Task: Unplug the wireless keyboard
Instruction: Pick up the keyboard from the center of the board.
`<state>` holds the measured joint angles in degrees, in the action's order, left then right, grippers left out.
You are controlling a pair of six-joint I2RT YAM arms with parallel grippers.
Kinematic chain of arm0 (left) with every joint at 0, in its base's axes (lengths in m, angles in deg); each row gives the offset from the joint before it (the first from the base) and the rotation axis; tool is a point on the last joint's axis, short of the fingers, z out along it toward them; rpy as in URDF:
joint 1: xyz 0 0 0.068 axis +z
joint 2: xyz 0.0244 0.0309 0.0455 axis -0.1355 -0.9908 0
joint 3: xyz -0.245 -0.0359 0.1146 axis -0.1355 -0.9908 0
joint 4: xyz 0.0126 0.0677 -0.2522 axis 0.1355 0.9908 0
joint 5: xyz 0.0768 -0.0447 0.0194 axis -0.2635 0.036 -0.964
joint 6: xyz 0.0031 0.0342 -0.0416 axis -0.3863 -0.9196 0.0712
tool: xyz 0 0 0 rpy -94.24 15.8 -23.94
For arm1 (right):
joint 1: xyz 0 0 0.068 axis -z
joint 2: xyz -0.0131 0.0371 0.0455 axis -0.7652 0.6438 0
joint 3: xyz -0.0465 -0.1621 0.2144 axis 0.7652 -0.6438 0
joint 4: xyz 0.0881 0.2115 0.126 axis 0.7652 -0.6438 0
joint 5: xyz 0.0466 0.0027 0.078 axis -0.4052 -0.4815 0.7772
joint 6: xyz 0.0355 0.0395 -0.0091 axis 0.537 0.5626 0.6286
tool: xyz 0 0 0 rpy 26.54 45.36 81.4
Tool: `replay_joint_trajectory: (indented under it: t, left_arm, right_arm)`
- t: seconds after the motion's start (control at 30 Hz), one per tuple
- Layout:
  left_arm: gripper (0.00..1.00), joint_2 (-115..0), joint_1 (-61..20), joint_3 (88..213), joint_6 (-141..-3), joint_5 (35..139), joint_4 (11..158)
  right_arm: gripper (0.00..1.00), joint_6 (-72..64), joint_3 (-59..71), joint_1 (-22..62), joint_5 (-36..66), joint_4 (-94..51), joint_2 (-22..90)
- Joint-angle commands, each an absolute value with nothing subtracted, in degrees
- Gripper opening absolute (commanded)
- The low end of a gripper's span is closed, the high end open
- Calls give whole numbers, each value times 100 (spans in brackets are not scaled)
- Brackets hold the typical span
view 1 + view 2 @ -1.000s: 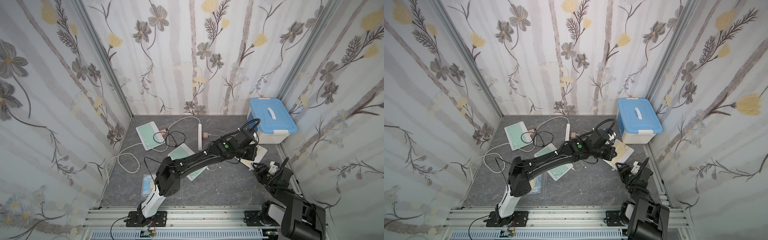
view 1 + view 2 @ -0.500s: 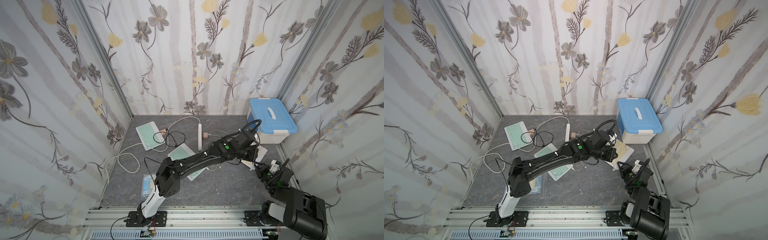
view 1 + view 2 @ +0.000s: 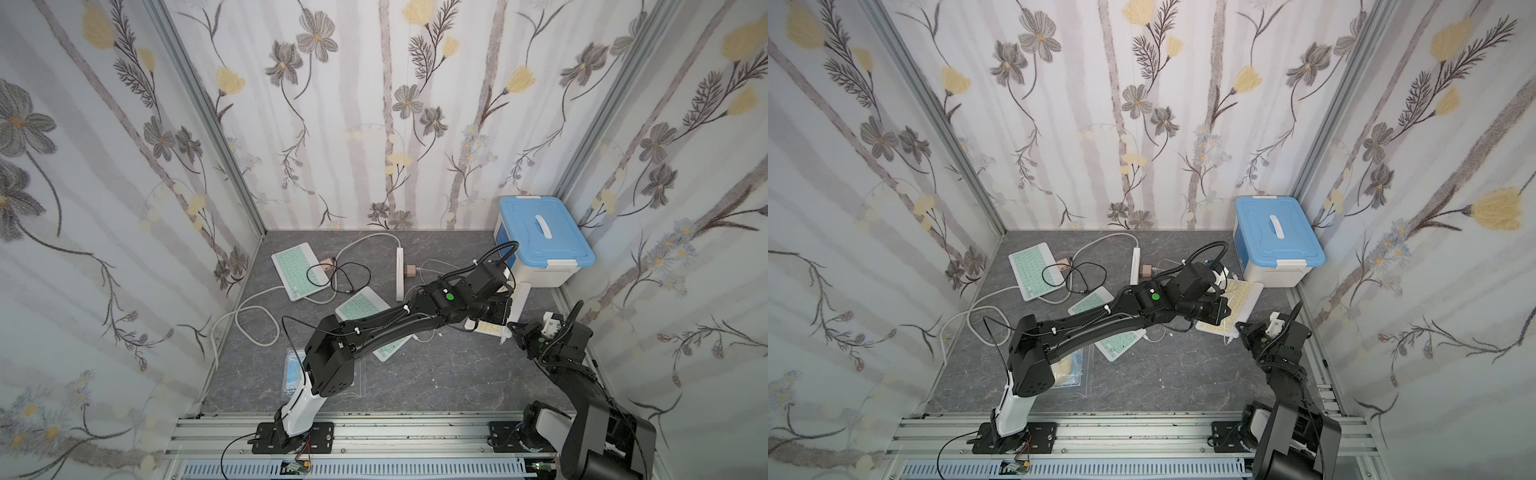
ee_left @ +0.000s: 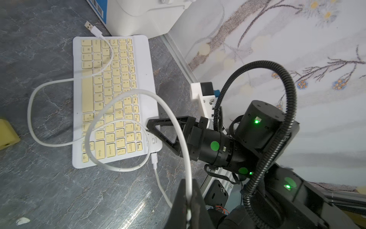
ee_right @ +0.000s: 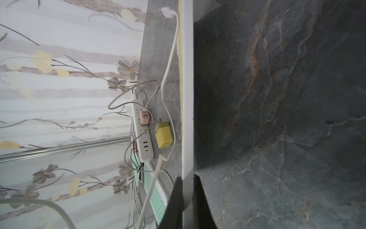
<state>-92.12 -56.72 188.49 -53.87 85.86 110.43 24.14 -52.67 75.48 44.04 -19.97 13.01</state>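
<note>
The wireless keyboard [image 4: 111,99], white with yellow keys, is tilted up off the table by my right gripper, near the blue-lidded box; both top views show part of it [image 3: 521,295] [image 3: 1241,299]. A white cable [image 4: 174,123] loops over it, and its small plug [image 4: 154,158] sits at the keyboard's corner edge. My left gripper [image 4: 189,186] is shut on this cable a short way from the plug, hovering over the keyboard [image 3: 1214,320]. My right gripper [image 5: 187,176] is shut on the keyboard's thin white edge [image 5: 187,99], close to that corner [image 4: 148,126] [image 3: 515,330]. The cable's USB end [image 4: 90,26] lies loose.
The blue-lidded box [image 3: 540,237] stands at the back right, against the wall. A yellow charger [image 5: 163,134] lies beside the power strip [image 3: 400,270], which holds a pink adapter [image 5: 144,118]. Two green keyboards [image 3: 297,270] [image 3: 361,305] with tangled cables lie left of centre. A plastic bag [image 3: 293,370] lies front left.
My right gripper moved in toward the keyboard's near corner and closed on its edge. The left arm kept its hold on the cable and barely moved.
</note>
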Motion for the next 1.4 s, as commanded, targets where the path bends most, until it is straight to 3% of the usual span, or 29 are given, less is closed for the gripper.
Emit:
replay_joint_trajectory:
  t: [0.0, 0.5, 0.67, 0.83, 1.23, 1.37]
  left_arm:
    - [11, -9083, -5580, 18586, -5194, 8378, 10520]
    - [17, -9424, -5145, 17441, -4690, 8985, 9507]
    - [19, -9437, -5137, 17125, -4633, 9040, 9320]
    - [36, -9290, -5102, 16761, -4721, 9115, 9224]
    - [54, -8230, -4587, 16410, -5496, 9373, 9775]
    - [61, -8130, -4327, 16419, -5631, 10183, 9463]
  right_arm:
    - [0, 1461, -4972, 7554, 3512, -3555, 834]
    - [0, 756, -3713, 7404, 3524, -5173, -1167]
    - [0, 552, -3406, 7332, 2415, -5553, -1531]
    - [0, 833, -3449, 7300, 3104, -4770, -1802]
    - [0, 1273, -3669, 7166, 4010, -4593, -1744]
    - [0, 1404, -4071, 7120, 4732, -3785, -1899]
